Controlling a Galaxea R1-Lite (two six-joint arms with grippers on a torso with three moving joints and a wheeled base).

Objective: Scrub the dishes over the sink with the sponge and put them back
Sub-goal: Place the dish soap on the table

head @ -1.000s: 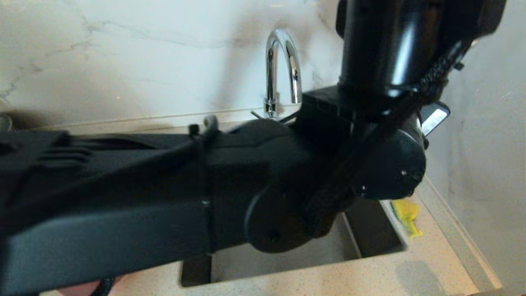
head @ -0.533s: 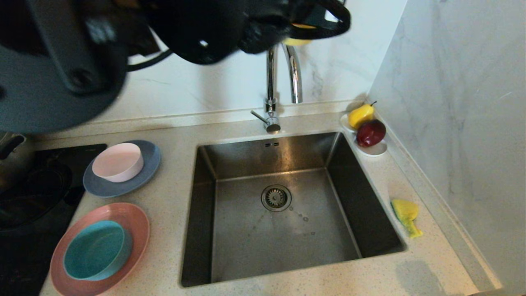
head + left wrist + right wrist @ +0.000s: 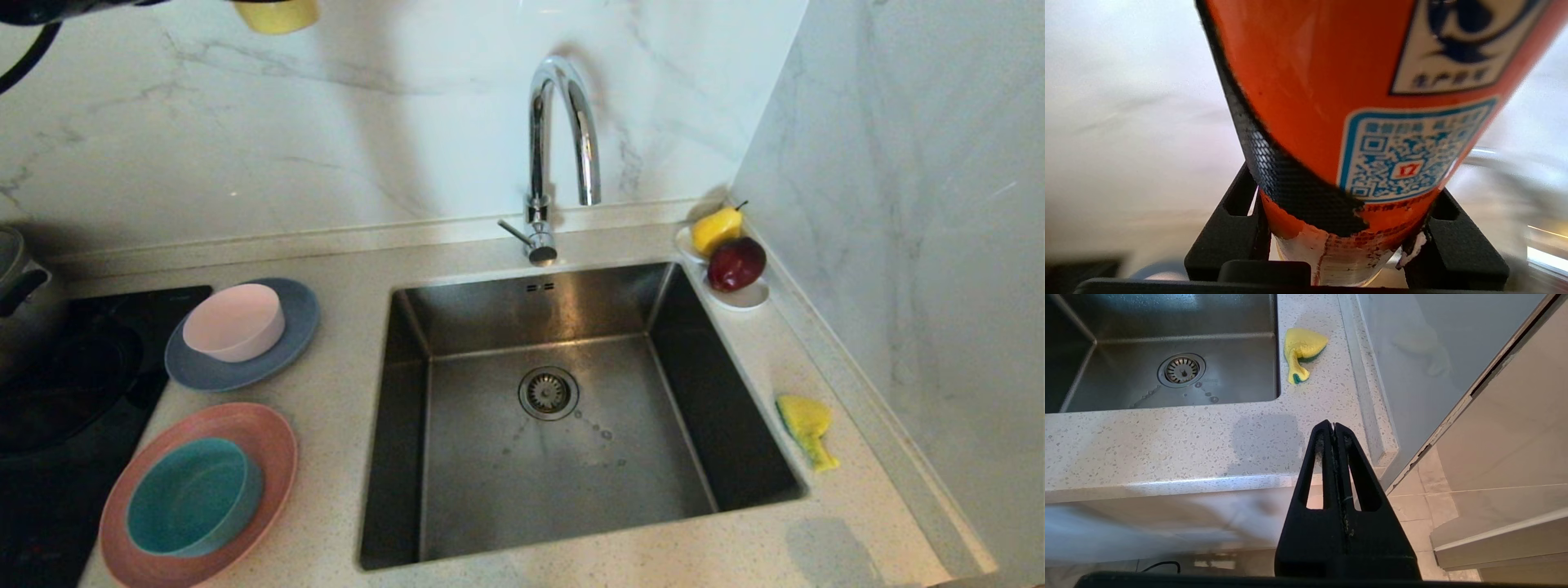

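Swung up and away, the left arm no longer blocks the sink [image 3: 563, 457]; its left gripper [image 3: 1345, 241] is clamped on an orange bottle [image 3: 1355, 102]; sponge [image 3: 807, 426] lies on the counter [image 3: 849, 531] right of the basin; dishes [image 3: 196, 490] sit stacked left of it; right gripper [image 3: 1334, 430] hangs pressed together off the counter's edge.

White marble walls [image 3: 351, 163] meet in a corner behind a speckled countertop [image 3: 343, 408]; tiled floor [image 3: 1437, 498] below.

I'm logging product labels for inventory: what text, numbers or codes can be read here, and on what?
"17": in the middle of the QR code on the orange bottle held by the left gripper.
Blue characters under the bottle's logo: too blurred to read.
Fine print below the QR code: too small.
Nothing else carries text.
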